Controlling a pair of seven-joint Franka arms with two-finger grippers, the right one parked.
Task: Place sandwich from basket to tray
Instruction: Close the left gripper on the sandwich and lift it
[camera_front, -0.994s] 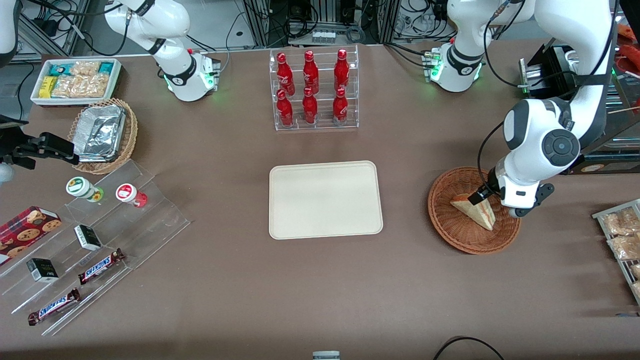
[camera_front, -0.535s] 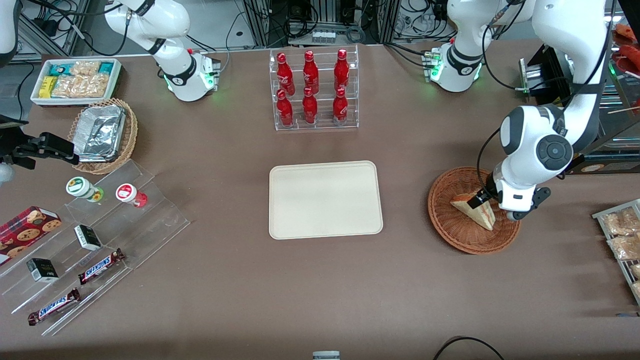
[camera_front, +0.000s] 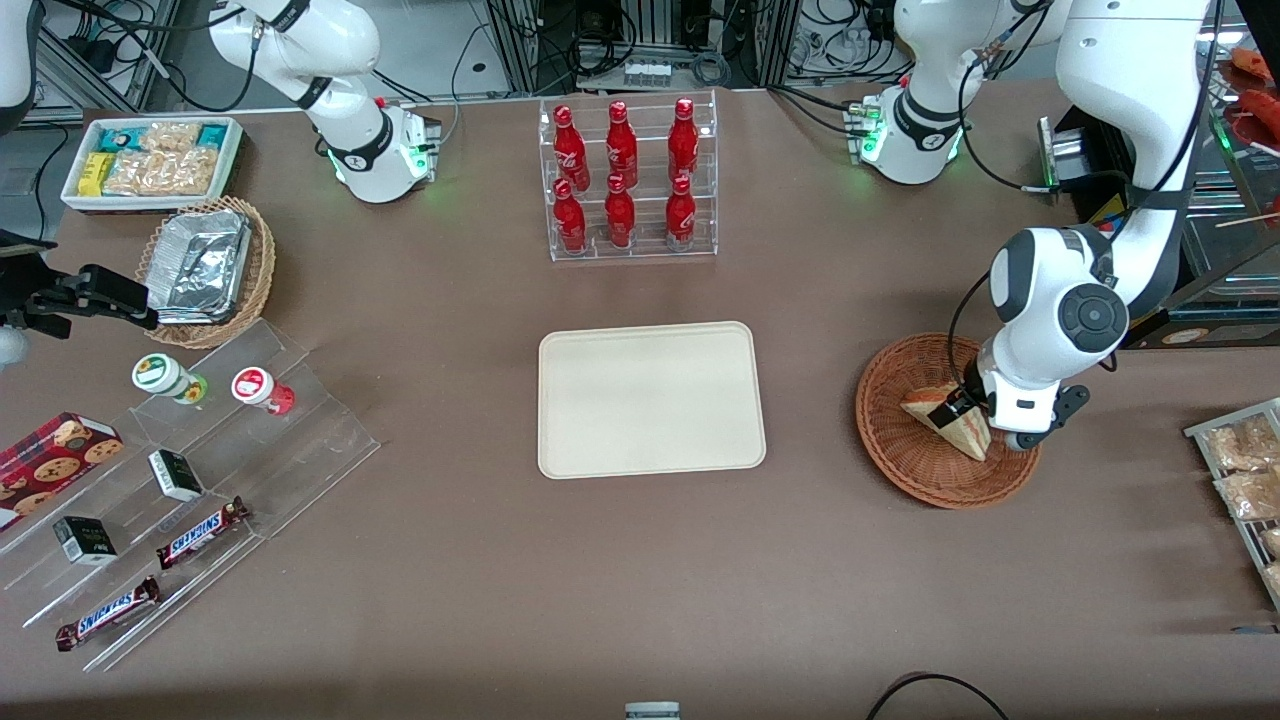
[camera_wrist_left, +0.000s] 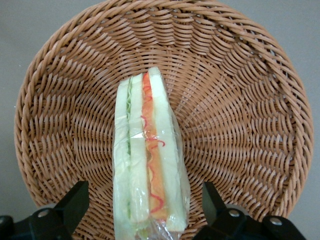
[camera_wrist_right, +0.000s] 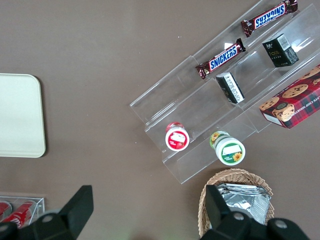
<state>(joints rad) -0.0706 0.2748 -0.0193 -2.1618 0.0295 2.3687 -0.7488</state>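
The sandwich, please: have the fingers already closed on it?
No, the gripper hangs over the basket with its fingers open, one on each side of the sandwich, gaps showing.

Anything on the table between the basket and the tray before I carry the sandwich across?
Front view: only bare brown table between basket and tray. The gripper, open, straddles the sandwich in the basket.

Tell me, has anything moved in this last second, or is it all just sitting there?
The working arm has come lower over the basket, bringing its end effector down around the sandwich. Its fingers stand open on either side of the wedge, not yet closed on it. The sandwich remains in the basket where it was, and the tray has not moved.
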